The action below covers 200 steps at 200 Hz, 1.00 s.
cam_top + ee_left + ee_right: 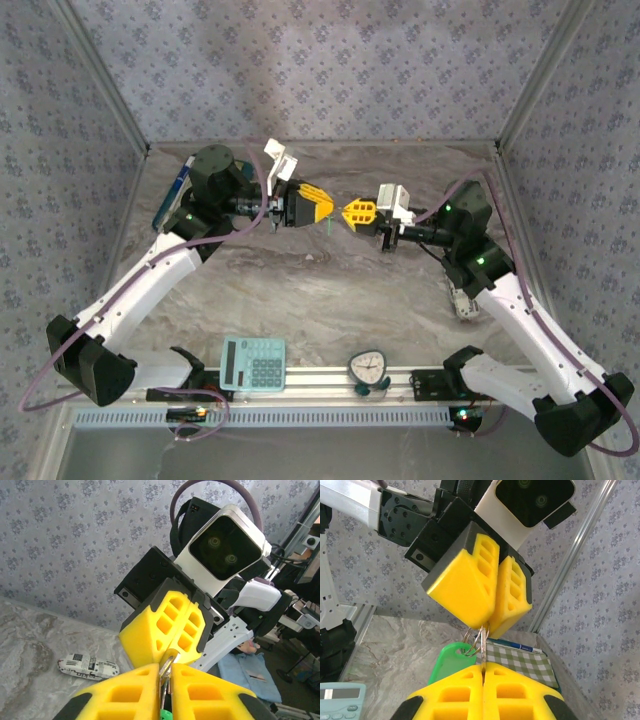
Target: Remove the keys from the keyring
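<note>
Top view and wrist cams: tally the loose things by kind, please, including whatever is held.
Keyring: 1
Green key: 1
Calculator: 1
Round dial: 1
White labelled pack: 1
Checked cloth: 1
Pen: 1
Total: 7 that I can make out

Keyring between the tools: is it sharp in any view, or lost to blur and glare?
Right wrist: keyring fairly sharp, evenly lit, slight metal glint; green key clear. Left wrist: it looks soft, mostly hidden by yellow pads. Top external: too small to resolve; no harsh shadows.
</note>
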{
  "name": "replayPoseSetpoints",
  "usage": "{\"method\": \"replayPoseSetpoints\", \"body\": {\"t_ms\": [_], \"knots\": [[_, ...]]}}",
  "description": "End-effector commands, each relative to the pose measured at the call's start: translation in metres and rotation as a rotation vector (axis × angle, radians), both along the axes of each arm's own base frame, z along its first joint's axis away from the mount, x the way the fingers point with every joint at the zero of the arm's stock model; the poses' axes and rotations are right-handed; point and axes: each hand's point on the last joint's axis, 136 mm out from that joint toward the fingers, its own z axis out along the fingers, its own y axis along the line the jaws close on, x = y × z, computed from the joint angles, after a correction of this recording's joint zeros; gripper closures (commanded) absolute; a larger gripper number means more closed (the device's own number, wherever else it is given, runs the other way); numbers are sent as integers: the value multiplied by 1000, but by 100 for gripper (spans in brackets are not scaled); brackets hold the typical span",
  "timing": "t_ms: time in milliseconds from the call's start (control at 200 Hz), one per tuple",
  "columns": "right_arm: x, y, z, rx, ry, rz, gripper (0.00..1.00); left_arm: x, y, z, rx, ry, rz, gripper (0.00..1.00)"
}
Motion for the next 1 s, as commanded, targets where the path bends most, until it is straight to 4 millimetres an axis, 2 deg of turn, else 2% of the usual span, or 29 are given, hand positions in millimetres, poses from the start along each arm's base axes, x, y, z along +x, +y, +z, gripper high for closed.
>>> {"method": "replayPoseSetpoints", "body": {"t_ms": [0,50,240,545,994], "knots": [[0,-4,15,20,-35,-28,100,-10,1,14,-23,-45,-38,94],[0,-4,14,21,-38,-33,100,-10,2,14,-24,-45,-35,100],[-3,-6,11,12,-77,-59,100,-3,5,18,-43,-37,0,100],[-11,2,-12,-74,-95,-55,100,9,11,23,-78,-13,52,100],[-14,5,-23,-107,-138,-70,100,12,13,30,-112,2,63,100]]}}
